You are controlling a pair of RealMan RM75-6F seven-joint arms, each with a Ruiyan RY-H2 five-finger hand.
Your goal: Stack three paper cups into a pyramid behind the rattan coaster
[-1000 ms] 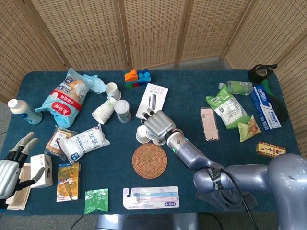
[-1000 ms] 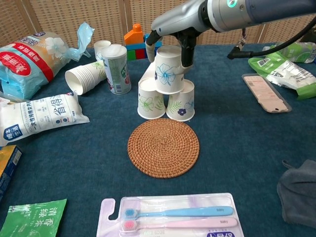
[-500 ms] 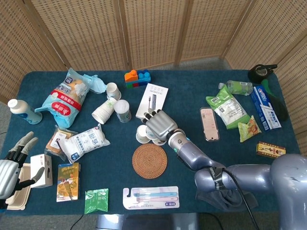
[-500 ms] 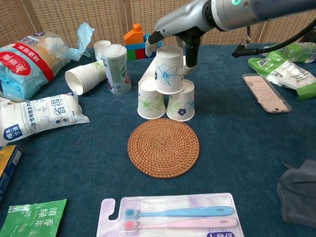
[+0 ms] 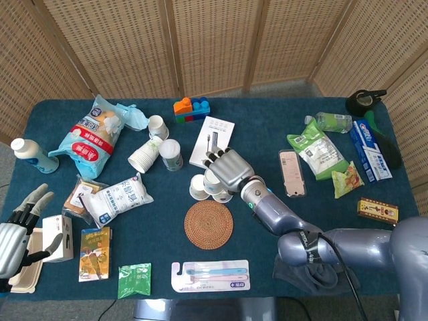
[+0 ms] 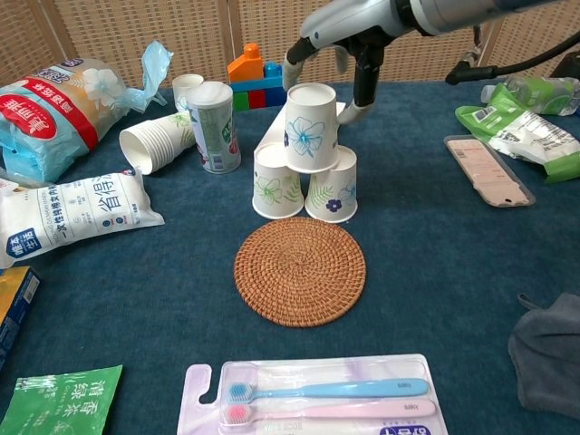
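Observation:
Three inverted paper cups form a pyramid just behind the round rattan coaster (image 6: 300,270) (image 5: 209,225). The two bottom cups (image 6: 276,184) (image 6: 332,187) stand side by side, and the top cup (image 6: 310,127) with a blue flower rests upright across them. My right hand (image 6: 349,41) (image 5: 231,168) hovers behind and to the right of the top cup, its fingers (image 6: 366,77) spread and off the cup, holding nothing. My left hand (image 5: 17,234) is open at the table's near left edge, seen only in the head view.
A lying stack of spare cups (image 6: 161,140) and a green can (image 6: 214,127) are left of the pyramid. Toy blocks (image 6: 253,68) and a white box (image 5: 212,139) lie behind it. A toothbrush pack (image 6: 313,399) is in front of the coaster, and a pink phone (image 6: 485,172) lies to the right.
My right hand let go of the top cup and drew back up and to the right. The top cup stays on the two lower ones. The left hand has not moved.

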